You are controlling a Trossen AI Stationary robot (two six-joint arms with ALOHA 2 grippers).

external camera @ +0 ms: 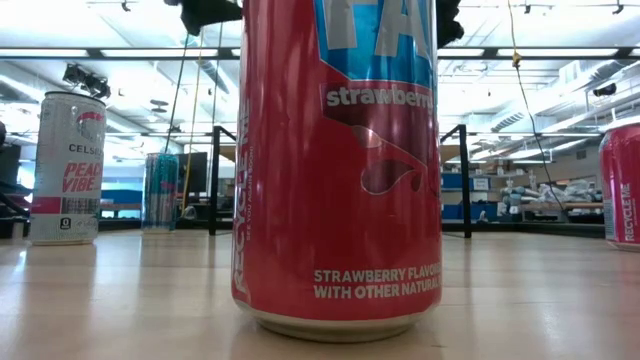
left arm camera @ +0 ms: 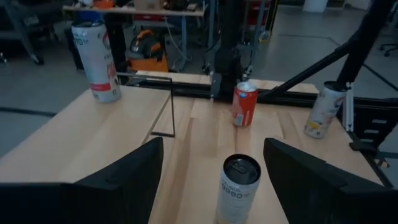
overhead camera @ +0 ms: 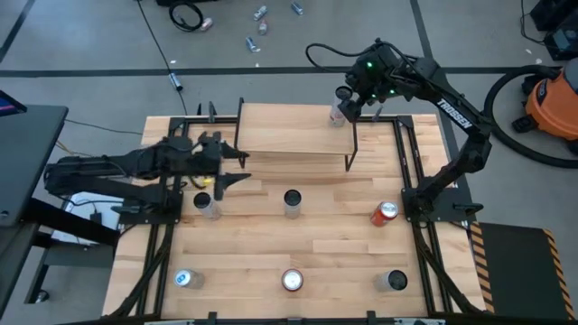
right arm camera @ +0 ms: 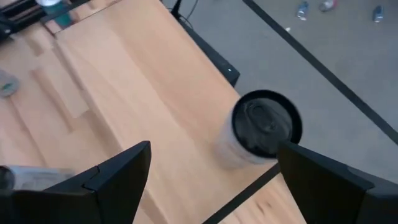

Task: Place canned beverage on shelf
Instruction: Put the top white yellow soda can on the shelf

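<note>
While the right gripper (right arm camera: 211, 180) hangs wide open above the white can (right arm camera: 258, 134) near the light wooden shelf's (overhead camera: 289, 135) corner (close to the edge), a clumsy retreat could topple it.

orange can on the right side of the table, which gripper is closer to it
Right. The right gripper hovers open over a white can on the shelf, beyond the orange can; the left gripper is across the table.

The counter (overhead camera: 334, 244) is pale, smooth wood planks; the shelf (overhead camera: 289, 131) has a matching wooden top on thin black metal legs. The red can (external camera: 340, 165) looks glossy metal.
</note>
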